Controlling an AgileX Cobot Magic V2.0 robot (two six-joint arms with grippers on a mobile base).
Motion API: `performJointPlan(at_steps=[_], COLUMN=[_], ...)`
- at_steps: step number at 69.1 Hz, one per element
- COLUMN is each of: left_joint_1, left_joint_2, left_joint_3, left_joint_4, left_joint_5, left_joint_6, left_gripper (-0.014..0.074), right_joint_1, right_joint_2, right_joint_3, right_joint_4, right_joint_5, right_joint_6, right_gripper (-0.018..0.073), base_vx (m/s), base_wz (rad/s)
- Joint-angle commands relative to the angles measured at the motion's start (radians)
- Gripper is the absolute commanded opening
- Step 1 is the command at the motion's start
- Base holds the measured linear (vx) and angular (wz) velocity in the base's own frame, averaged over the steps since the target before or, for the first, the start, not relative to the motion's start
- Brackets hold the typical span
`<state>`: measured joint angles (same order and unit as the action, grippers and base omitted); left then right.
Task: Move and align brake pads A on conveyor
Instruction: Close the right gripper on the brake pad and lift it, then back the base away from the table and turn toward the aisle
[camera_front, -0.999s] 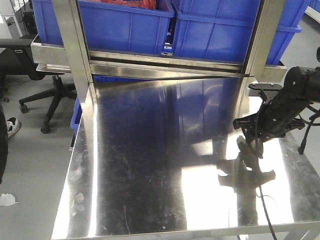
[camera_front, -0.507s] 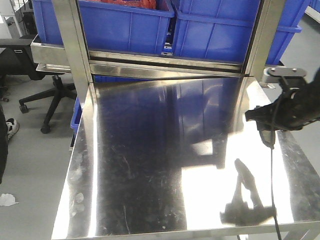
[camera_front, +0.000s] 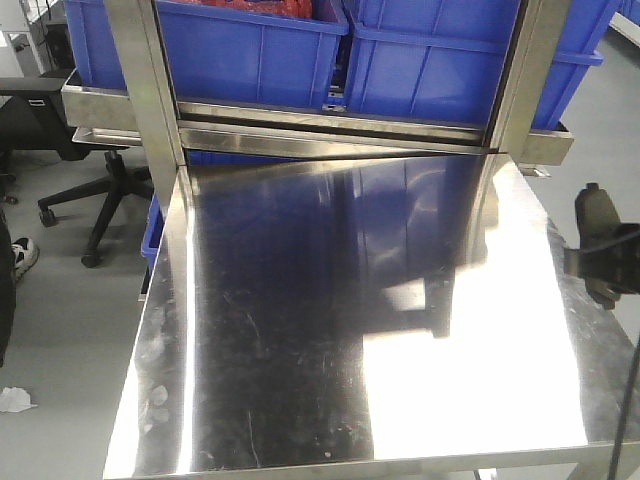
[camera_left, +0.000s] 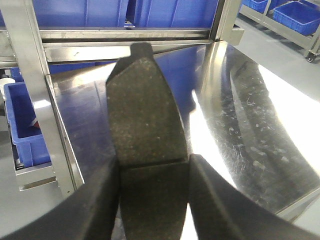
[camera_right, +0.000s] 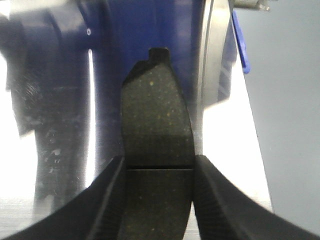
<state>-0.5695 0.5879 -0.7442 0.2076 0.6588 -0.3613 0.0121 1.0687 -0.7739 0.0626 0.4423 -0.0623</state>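
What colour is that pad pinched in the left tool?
Dark grey, gritty with pale specks; the brake pad shows best in the left wrist view.

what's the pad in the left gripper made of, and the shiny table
Pad: looks like a pressed, gritty friction compound, matte dark grey with pale specks. Table: probably polished stainless steel, mirror-bright, reflecting the blue bins, with fine scratches.

Left gripper (camera_left: 154, 162): two broad, matte black fingers (camera_left: 95, 200) tapering to blunt tips. Right gripper (camera_right: 159, 160): smooth, matte black fingers (camera_right: 220, 200). Right arm (camera_front: 598, 250): black, blocky housing, partly out of view, a thin black cable (camera_front: 628, 410) running down from it.
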Motion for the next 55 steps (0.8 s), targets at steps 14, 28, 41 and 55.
performJointPlan(at_steps=[14,28,41,55], left_joint_1=[0.001,0.001,0.001,0.001], left_joint_2=[0.002,0.002,0.002,0.002], left_joint_3=[-0.026,-0.026,-0.026,-0.026], left_joint_4=[0.011,0.011,0.011,0.011], left_joint_5=[-0.089,-0.089,-0.089,-0.089], left_joint_6=[-0.008,-0.008,-0.008,-0.008], left_gripper=[0.0177,0.0177,0.0177,0.0177], right_joint_1=[-0.002,-0.002,-0.002,-0.002], right_joint_2=[-0.122,-0.122,-0.122,-0.122], right_joint_3=[0.048,0.048,0.048,0.048], right_joint_4=[0.001,0.001,0.001,0.001], right_joint_5=[-0.127,-0.116,-0.116,-0.116], right_joint_6=[-0.009,-0.008,-0.008,-0.008], right_gripper=[0.0087,0.0087,0.0087,0.0087], base_vx=[0.0,0.0,0.0,0.0], base_wz=[0.0,0.0,0.0,0.0])
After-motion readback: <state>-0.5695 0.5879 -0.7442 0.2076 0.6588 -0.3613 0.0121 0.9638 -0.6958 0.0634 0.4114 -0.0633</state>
